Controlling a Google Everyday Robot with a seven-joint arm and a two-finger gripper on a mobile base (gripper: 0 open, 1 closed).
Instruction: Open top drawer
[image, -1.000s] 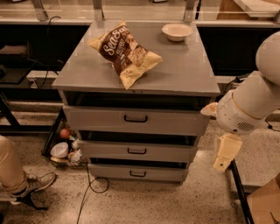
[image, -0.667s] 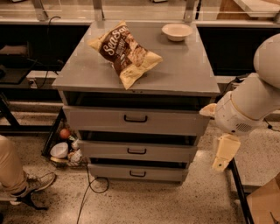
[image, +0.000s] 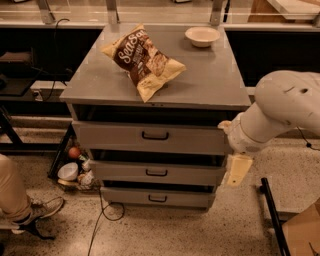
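Observation:
The top drawer (image: 152, 137) is the widest grey metal front of the cabinet, with a small black centre handle (image: 155, 135). A dark gap shows between it and the cabinet top (image: 210, 80). Two narrower drawers (image: 156, 172) sit below it, each with a black handle. My gripper (image: 236, 170) hangs as a cream piece from the white arm (image: 285, 110), just off the right end of the drawer fronts, level with the middle drawer. It touches no handle.
A chip bag (image: 142, 62) and a pale bowl (image: 202, 36) lie on the cabinet top. A person's leg and shoe (image: 30, 207) are at the lower left. Small items (image: 72, 167) and a cable (image: 102, 215) lie by the cabinet's left foot. A black frame (image: 272, 215) stands at the right.
The arm and gripper have moved left, closer to the right end of the drawers. The drawers, bag and bowl have not moved.

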